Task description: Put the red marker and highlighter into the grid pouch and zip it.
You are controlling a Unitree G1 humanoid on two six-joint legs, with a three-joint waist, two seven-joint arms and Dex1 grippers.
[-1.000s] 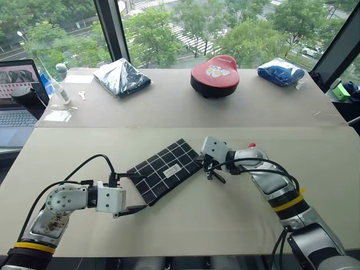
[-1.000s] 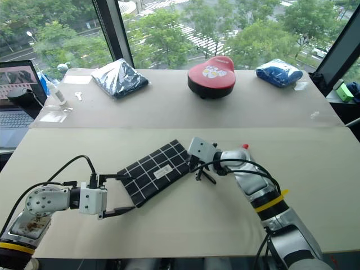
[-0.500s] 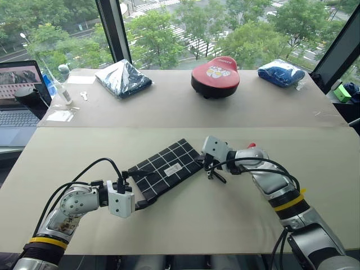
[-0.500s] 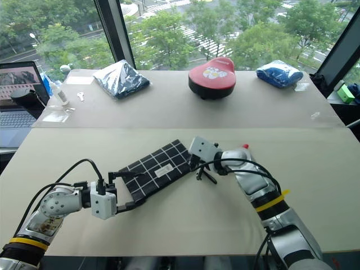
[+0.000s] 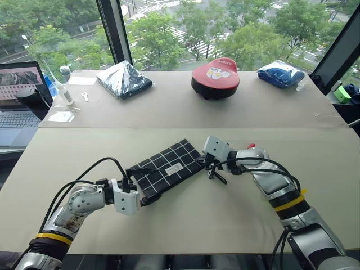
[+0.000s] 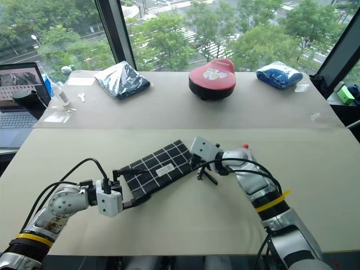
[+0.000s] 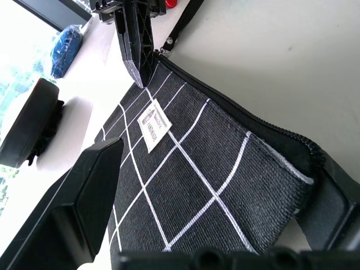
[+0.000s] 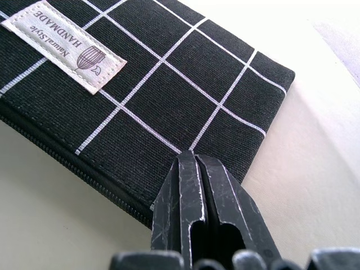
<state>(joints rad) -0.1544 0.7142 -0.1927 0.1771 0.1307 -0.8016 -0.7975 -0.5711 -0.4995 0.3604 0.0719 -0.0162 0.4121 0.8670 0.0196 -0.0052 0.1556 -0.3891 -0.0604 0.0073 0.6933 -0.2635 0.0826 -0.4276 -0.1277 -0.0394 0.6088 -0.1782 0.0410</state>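
The grid pouch (image 5: 167,170) lies flat near the middle of the bench (image 5: 185,225), and in the wrist views its zipper looks closed along the whole edge that shows, but the job's zipping is still to come. The marker and highlighter are not inside yet; a small red thing peeks out just behind the right arm, right of the pouch, too hidden to name. At the pouch's left end, the left claw (image 5: 147,183) stands spread wide, one finger above and one below that corner, bracketing it without pinching. At the pouch's right end, the right claw (image 5: 208,166) is clenched tight, its tips resting at the corner beside the pull cord (image 5: 217,176); whether it pinches the zipper tab is hidden.
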